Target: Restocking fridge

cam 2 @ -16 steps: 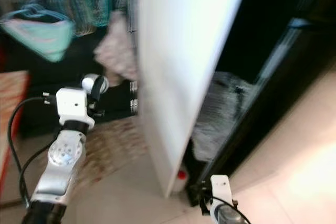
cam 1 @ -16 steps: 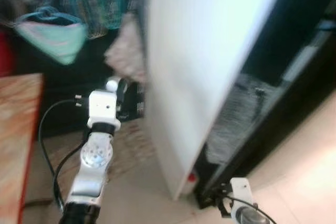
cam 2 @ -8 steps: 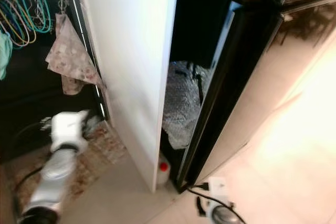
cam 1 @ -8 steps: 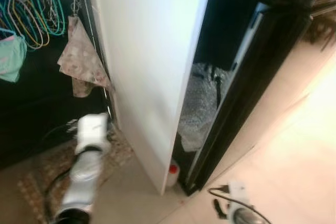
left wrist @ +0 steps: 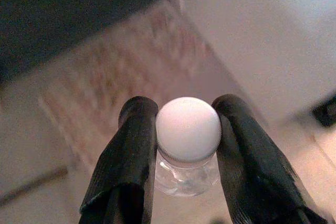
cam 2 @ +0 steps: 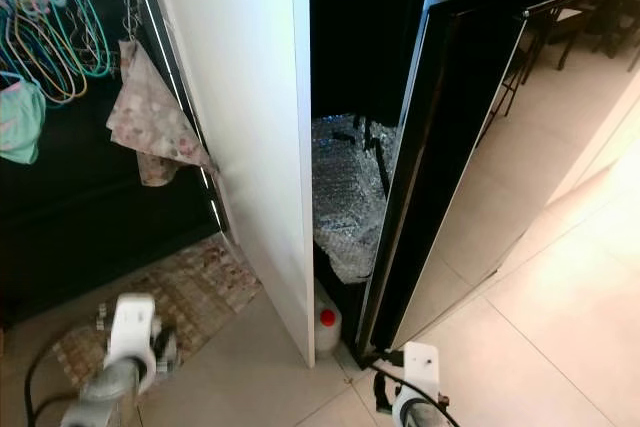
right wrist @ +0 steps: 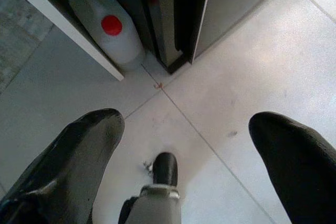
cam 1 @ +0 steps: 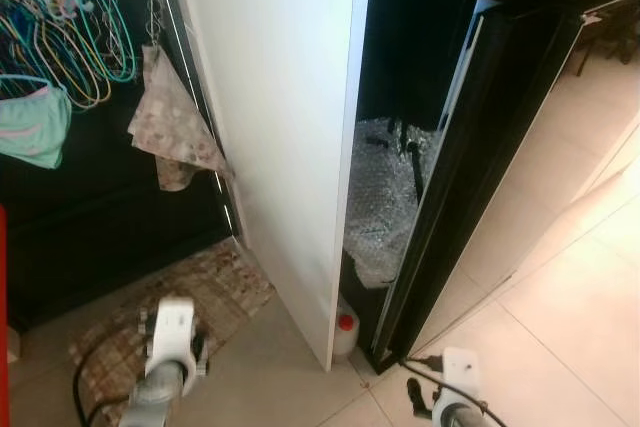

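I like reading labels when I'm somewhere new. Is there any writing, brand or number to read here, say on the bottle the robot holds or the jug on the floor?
None can be read.
Bottle in the left gripper: plain white cap, no text visible.
Red-capped jug on the floor: no label shows.
White panel: blank.
Right gripper: open, unmarked.
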